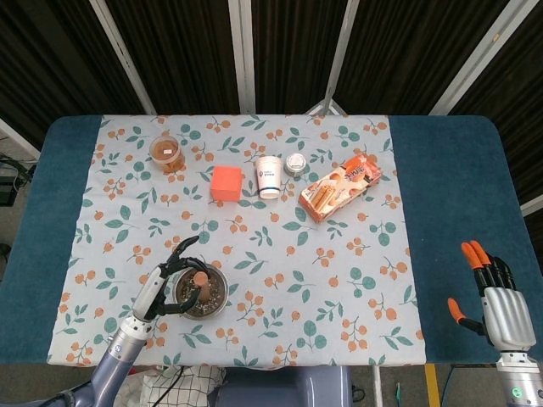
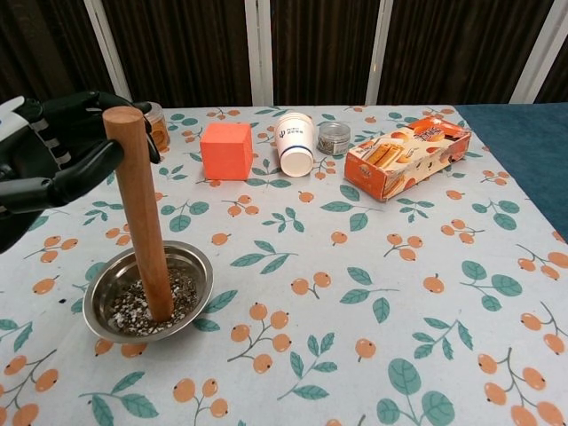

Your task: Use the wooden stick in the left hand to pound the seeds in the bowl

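The wooden stick (image 2: 142,213) is a plain round reddish-brown dowel, standing nearly upright with its lower end planted among the seeds (image 2: 133,311), a speckled grey-and-white layer. They lie in a shallow metal bowl (image 2: 200,266) at the near left of the desk (image 1: 450,186), on the floral cloth (image 2: 373,293). The left robot hand (image 2: 58,151) grasps the stick at its top end, dark fingers curled round it. The right robot hand (image 1: 501,301) sits at the near right edge on bare blue surface, holding nothing, its orange-tipped fingers spread.

The far row holds a lidded snack jar (image 1: 167,153), an orange cube (image 2: 225,150), a paper cup (image 2: 294,141), a small tin (image 2: 334,138) and a biscuit box (image 2: 404,155). All stand well apart from the bowl. Open cloth stretches right of the bowl.
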`<state>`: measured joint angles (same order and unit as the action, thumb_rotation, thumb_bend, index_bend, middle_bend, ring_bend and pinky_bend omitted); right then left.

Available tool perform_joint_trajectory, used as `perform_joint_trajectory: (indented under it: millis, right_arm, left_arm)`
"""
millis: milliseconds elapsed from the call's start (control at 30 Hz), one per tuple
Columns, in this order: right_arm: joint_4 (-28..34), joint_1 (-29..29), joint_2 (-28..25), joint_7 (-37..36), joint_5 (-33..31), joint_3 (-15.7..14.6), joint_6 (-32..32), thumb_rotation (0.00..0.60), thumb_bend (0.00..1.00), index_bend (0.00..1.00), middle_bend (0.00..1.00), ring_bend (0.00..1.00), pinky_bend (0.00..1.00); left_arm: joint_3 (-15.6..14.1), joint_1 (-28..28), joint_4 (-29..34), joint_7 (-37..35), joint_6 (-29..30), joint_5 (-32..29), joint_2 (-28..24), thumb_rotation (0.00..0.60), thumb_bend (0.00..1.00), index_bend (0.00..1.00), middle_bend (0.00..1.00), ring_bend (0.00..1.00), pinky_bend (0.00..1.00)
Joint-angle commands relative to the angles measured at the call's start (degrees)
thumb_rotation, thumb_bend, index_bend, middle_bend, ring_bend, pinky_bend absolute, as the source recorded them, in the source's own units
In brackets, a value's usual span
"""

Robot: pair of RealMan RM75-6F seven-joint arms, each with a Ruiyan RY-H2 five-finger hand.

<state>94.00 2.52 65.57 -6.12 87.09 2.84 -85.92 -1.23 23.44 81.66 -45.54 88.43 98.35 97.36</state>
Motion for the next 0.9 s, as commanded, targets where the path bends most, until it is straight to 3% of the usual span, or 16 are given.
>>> perform_joint_trajectory:
  millis: [33, 400, 900]
  right_arm:
    - [-0.02, -0.02, 0.0, -0.01, 0.03, -0.02, -0.02, 0.6, 0.37, 0.0, 0.0, 0.0, 0.0]
    - [0.02, 0.05, -0.14, -0.55, -0.2, 0.0, 0.34, 0.6, 0.37, 0.0, 0.0, 0.0, 0.0]
    - [0.21, 0.26, 0.14, 0.34, -0.77, 0.16, 0.83, 0.6, 0.37, 0.0, 0.0, 0.0, 0.0]
  left_arm:
    - [0.57, 0.56, 1.52, 1.13, 0.19, 0.88, -0.62, 0.6, 0.84, 0.56, 0.57, 0.07, 0.0]
    - [1.93, 1.72, 3.4, 3.3, -0.71, 0.96, -1.52, 0.6, 0.84, 0.56, 0.57, 0.07, 0.0]
    - [0.92, 1.17, -1.96, 0.96, -1.99, -0.78, -0.11, 0.6, 0.84, 0.57, 0.57, 0.07, 0.0]
